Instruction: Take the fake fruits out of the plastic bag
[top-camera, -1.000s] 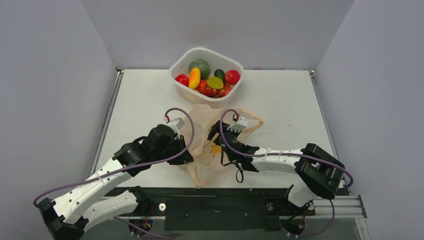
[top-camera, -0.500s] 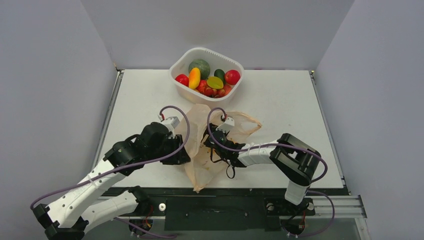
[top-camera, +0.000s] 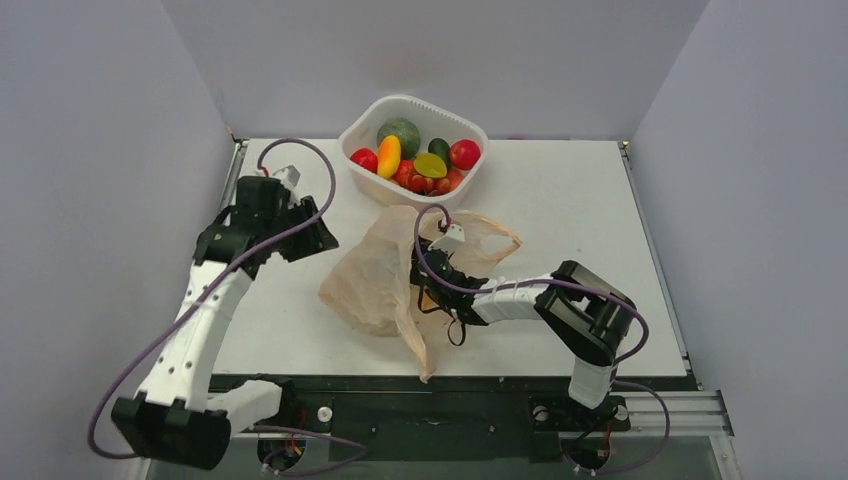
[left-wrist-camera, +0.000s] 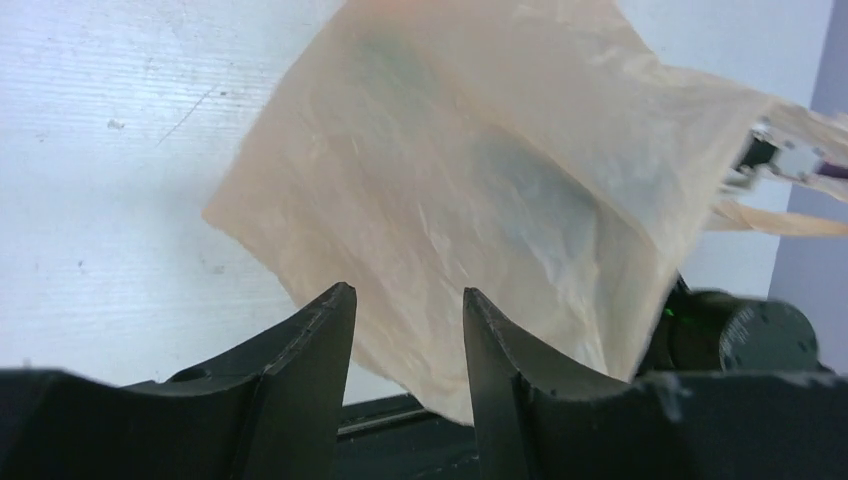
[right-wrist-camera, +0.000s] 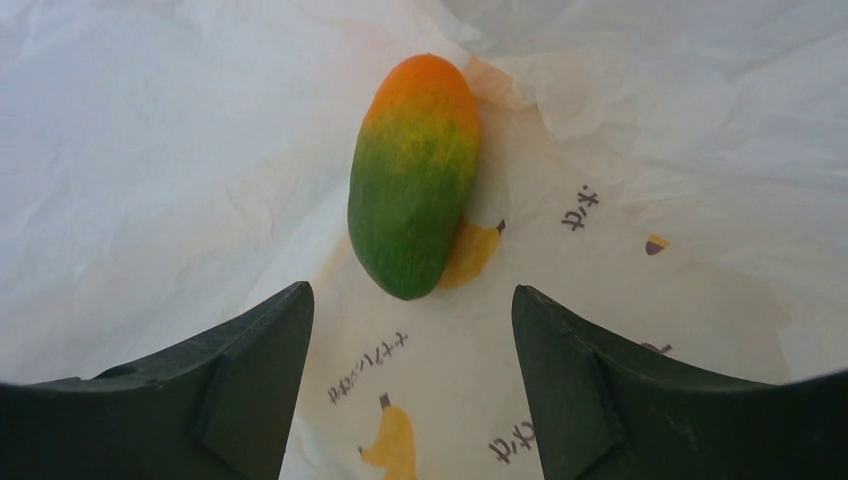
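The peach-orange plastic bag (top-camera: 375, 275) lies crumpled at the table's middle. My right gripper (right-wrist-camera: 410, 290) is open and empty, reaching inside the bag; the top view shows only its wrist (top-camera: 440, 262) at the bag's mouth. One fake fruit, a green oval with an orange end (right-wrist-camera: 415, 180), lies on the bag's printed inner wall just ahead of the open jaws, untouched. My left gripper (top-camera: 318, 240) is open and empty, raised to the left of the bag. In the left wrist view (left-wrist-camera: 407, 295) it looks at the bag's outer side (left-wrist-camera: 480, 170).
A white tub (top-camera: 470, 122) at the back centre holds several fake fruits and a dark-green melon (top-camera: 399, 131). The bag's loop handles (top-camera: 495, 240) spread to the right of my right wrist. Grey walls stand on both sides.
My left arm has swung up and away from the bag's left edge to the back left. The bag has spread out to the left. My right gripper has pushed deeper into the bag.
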